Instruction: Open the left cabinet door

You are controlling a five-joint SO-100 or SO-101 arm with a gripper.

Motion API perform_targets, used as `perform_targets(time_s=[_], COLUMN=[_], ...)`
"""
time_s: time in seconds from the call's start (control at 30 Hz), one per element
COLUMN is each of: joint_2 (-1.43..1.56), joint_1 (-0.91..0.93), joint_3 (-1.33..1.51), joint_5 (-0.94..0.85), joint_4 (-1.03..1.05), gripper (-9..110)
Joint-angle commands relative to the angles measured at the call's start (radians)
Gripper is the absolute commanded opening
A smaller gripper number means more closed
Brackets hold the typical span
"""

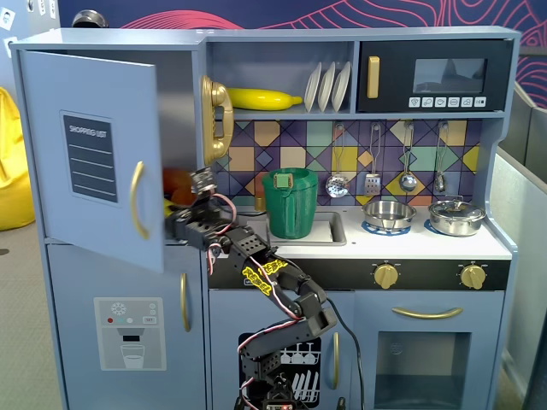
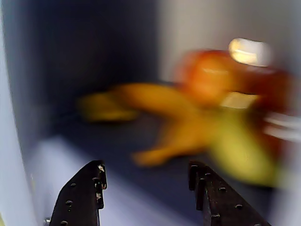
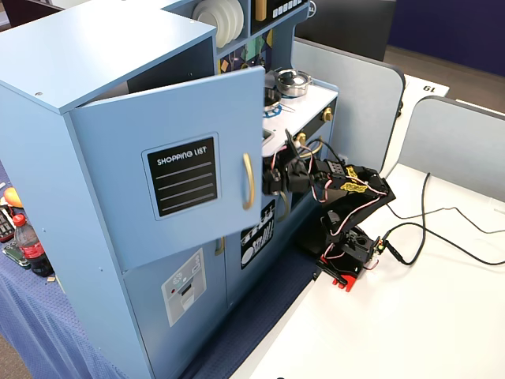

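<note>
The left cabinet door (image 1: 51, 188) with the black "SHOPPING LIST" panel (image 1: 89, 158) and gold bar handle (image 1: 135, 201) stands partly open, swung out from the cabinet; it also shows in the other fixed view (image 3: 118, 185). My gripper (image 1: 173, 225) reaches into the gap just behind the door's free edge, near the handle (image 3: 248, 181). In the wrist view my gripper (image 2: 146, 169) is open and empty, pointing into the cabinet at blurred yellow and orange toy food (image 2: 197, 122). The fingertips are hidden behind the door in both fixed views.
Below is the door with the grey dispenser panel (image 1: 128, 333). A gold toy phone (image 1: 215, 120) hangs on the cabinet side, and a green pot (image 1: 291, 203) sits in the sink. The arm's base (image 3: 343, 257) and cables (image 3: 442, 237) are on the white table.
</note>
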Motion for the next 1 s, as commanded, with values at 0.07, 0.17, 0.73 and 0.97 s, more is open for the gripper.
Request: perform_targets(time_s=[0.07, 0.17, 0.73, 0.97], joint_2=[0.034, 0.052, 0.456, 0.595], joint_1=[-0.161, -0.095, 0.799, 0.833], joint_3=[-0.058, -0.012, 0.667, 0.887], joint_5=[-0.077, -0.055, 0.36, 0.396], joint_4=[0.005, 0.009, 0.785, 1.017], gripper=[13, 13, 7, 0])
